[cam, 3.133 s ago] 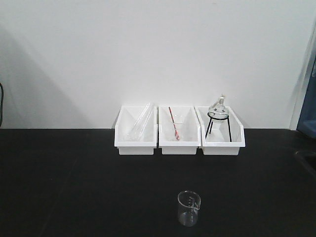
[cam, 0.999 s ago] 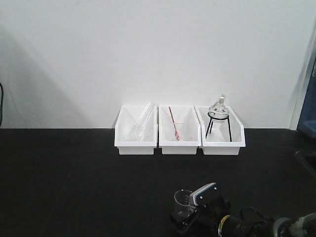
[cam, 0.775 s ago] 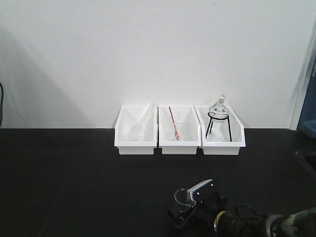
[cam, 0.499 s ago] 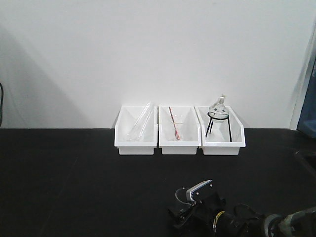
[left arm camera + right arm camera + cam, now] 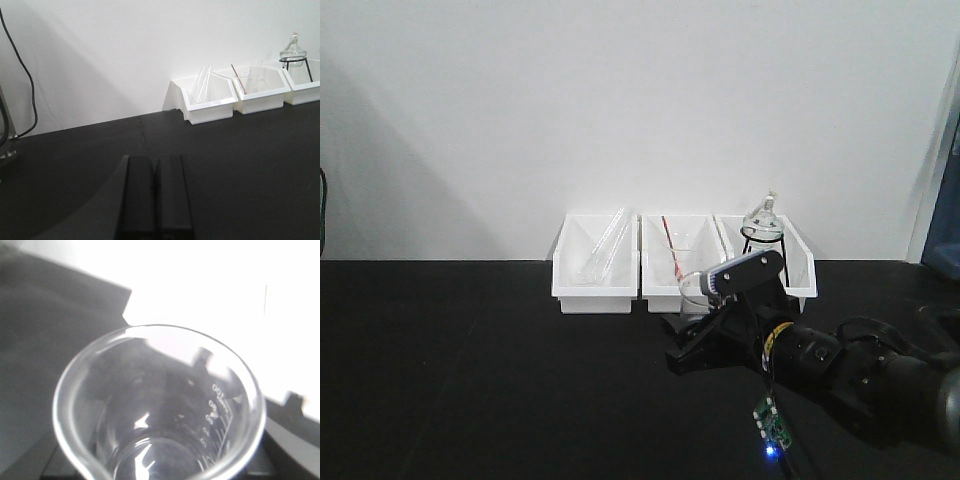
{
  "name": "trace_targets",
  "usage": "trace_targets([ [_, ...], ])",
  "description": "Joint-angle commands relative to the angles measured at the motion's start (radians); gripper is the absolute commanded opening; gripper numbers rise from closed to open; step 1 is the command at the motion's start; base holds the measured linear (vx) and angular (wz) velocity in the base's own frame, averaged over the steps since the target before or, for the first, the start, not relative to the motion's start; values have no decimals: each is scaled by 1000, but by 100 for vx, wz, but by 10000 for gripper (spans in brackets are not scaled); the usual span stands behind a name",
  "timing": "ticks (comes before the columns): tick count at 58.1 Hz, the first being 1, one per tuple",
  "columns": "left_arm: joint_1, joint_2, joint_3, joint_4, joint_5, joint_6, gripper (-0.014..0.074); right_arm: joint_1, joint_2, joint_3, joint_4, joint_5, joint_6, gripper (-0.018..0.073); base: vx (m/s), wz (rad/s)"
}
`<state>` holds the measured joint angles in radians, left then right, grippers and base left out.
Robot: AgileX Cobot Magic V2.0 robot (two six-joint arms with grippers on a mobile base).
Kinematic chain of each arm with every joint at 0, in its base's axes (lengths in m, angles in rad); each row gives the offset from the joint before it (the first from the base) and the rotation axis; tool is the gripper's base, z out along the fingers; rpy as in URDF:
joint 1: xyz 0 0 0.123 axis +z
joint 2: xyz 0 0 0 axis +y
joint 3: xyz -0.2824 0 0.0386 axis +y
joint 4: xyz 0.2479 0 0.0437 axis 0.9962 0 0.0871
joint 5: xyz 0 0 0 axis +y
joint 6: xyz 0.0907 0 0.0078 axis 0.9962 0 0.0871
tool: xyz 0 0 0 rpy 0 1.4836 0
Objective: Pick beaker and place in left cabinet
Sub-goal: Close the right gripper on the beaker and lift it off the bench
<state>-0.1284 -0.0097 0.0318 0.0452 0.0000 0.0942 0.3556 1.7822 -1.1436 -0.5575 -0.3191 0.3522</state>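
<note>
STEP: carry | right gripper (image 5: 713,312) clamped on beaker (image 5: 694,287), frame centre, off black table (image 5: 470,380), before white bins (image 5: 595,292) | left gripper (image 5: 155,195) pressed together, empty | NEXT: swing toward left cabinet (unseen), beaker upright

We read one number only: "100", mirrored, atop printed scale on beaker (image 5: 160,407) wall; lower scale figures too blurred for us.
</note>
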Motion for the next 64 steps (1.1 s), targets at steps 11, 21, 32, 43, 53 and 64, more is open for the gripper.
trace_targets([
  [11, -1, -19, 16, -3, -75, -3, 1, 153, -246, -26, 11, 137, 92, -5, 0, 0],
  [21, -1, -19, 16, -3, -75, -3, 1, 228, -300, -26, 10, 239, 90, -3, 0, 0],
  [32, -1, -19, 16, -3, -75, -3, 1, 245, -300, -20, 10, 222, 90, -3, 0, 0],
  [43, -1, -19, 16, -3, -75, -3, 1, 243, -300, -20, 10, 223, 90, -3, 0, 0],
  [53, -1, -19, 16, -3, -75, -3, 1, 243, -300, -20, 10, 223, 90, -3, 0, 0],
  [64, -1, -19, 16, -3, -75, -3, 1, 243, -300, -20, 10, 223, 90, -3, 0, 0],
])
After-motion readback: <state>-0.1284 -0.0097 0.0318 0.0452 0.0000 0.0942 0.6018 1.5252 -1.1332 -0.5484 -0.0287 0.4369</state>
